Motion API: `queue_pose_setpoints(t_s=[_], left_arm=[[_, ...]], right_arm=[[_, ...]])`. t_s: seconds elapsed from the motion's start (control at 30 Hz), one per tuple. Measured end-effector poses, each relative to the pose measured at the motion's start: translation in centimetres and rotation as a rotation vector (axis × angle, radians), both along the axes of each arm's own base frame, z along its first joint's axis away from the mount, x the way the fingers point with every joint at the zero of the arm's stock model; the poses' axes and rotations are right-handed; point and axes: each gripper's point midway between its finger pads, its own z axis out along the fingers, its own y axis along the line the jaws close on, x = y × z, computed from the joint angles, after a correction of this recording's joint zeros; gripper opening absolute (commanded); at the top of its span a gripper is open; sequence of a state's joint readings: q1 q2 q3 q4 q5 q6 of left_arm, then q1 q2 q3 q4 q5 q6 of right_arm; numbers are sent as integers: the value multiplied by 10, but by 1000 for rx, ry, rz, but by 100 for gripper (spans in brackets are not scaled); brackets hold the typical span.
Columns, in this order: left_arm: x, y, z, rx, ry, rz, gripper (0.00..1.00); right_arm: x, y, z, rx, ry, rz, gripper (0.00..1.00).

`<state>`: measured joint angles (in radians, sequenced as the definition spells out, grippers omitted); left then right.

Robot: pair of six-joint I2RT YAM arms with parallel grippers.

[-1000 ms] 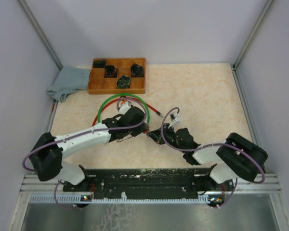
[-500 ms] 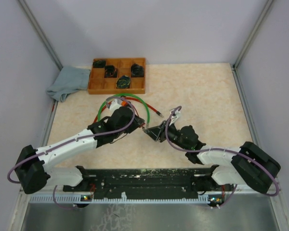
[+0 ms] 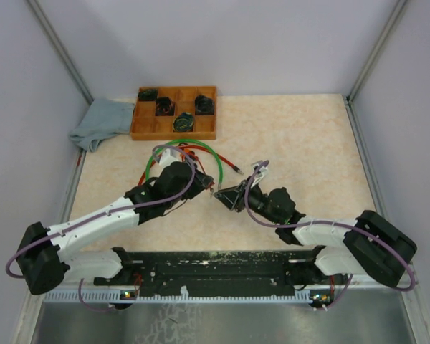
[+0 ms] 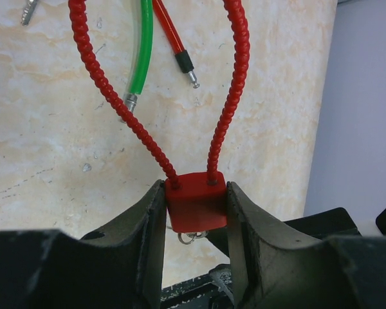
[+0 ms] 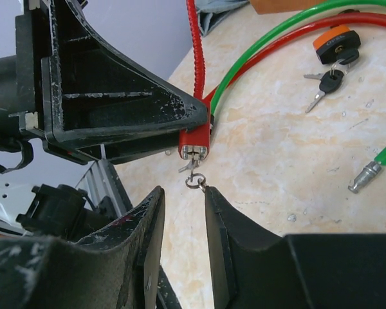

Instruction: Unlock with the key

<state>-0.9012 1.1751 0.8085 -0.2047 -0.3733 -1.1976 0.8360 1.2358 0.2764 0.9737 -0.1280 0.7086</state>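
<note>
Since a second ago the right claw [image 5: 182, 193] has been released from the key [image 5: 192, 168], which is left stuck under the red padlock [image 4: 194, 203]. It is clenched by the left claw [image 4: 194, 192] over the near middle of the desk [image 3: 301, 143], beside a green cable [image 3: 202, 147].

We see our right gripper [image 5: 183, 198], fingers apart, just below the small key [image 5: 190, 168] that sticks out of the red padlock [image 5: 195, 143].

The left arm [image 3: 104, 213] and right arm [image 3: 319, 231] are white, black-jointed, with purple cables [image 3: 246, 192].
</note>
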Motion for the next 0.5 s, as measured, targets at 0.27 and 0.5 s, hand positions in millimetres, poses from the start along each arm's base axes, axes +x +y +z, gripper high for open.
queue_pose_setpoints(t_s=[0.27, 0.5], left_arm=[[-3, -3, 0, -14, -1, -22, 0], [-5, -6, 1, -24, 0, -39, 0]], right_arm=[[4, 3, -1, 2, -26, -3, 25], [6, 5, -6, -1, -26, -2, 15]])
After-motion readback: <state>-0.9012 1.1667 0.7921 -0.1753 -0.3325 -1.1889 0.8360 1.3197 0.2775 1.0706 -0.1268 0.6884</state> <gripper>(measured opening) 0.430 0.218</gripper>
